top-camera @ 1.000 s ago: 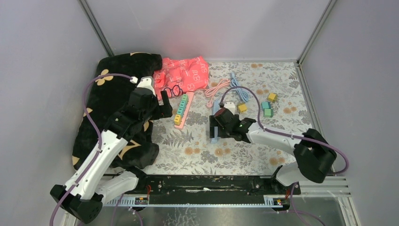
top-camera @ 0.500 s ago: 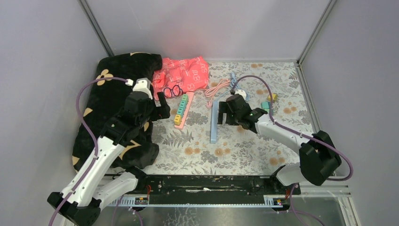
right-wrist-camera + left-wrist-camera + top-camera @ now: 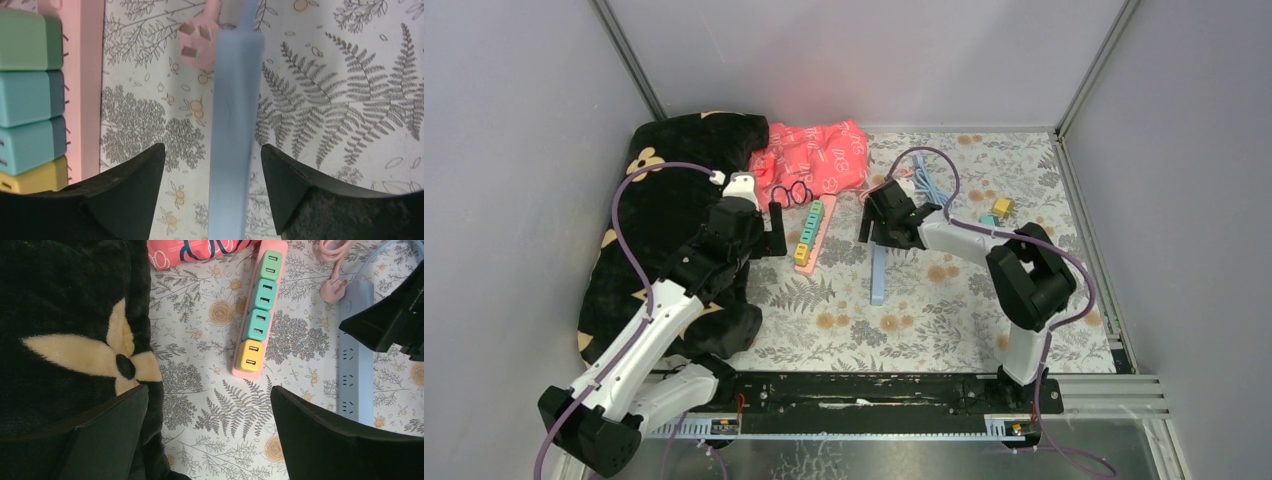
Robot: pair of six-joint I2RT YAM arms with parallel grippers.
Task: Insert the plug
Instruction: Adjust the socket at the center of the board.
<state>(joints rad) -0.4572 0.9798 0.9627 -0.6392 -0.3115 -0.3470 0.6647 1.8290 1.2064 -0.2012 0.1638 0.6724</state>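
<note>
Through the right wrist camera I saw the right gripper [image 3: 211, 147] with its fingers [image 3: 127, 187] apart, straddling the blue strip [image 3: 232, 125]. Mat showed on both sides between the strip and the fingers, so nothing was clamped. The strip looked blurred in that view.

The plug [image 3: 197, 37], pink, lay on the floral mat [image 3: 350, 75] just beside the far end of the blue strip, on the side facing the pink strip [image 3: 80, 75]. Its three prongs faced up at the camera. I could not tell whether it touched the blue strip. It sat in no socket. Its pink cable [image 3: 882, 188] ran away toward the back of the table, near a blue cable [image 3: 931, 188].

The left gripper [image 3: 209, 390] was wide open and held nothing. It hovered over the edge of the black blanket [image 3: 60, 300], one finger above the blanket and the other above the mat. Ahead of it, in the left wrist view, lay the pink strip with four adapters in a row: green [image 3: 270, 265], two teal [image 3: 262, 294], and yellow [image 3: 248, 355] nearest me.

From above, a red bag [image 3: 819, 155] lay behind the pink strip, touching the blanket. A few small blocks [image 3: 1002, 207] sat just behind the right forearm.
</note>
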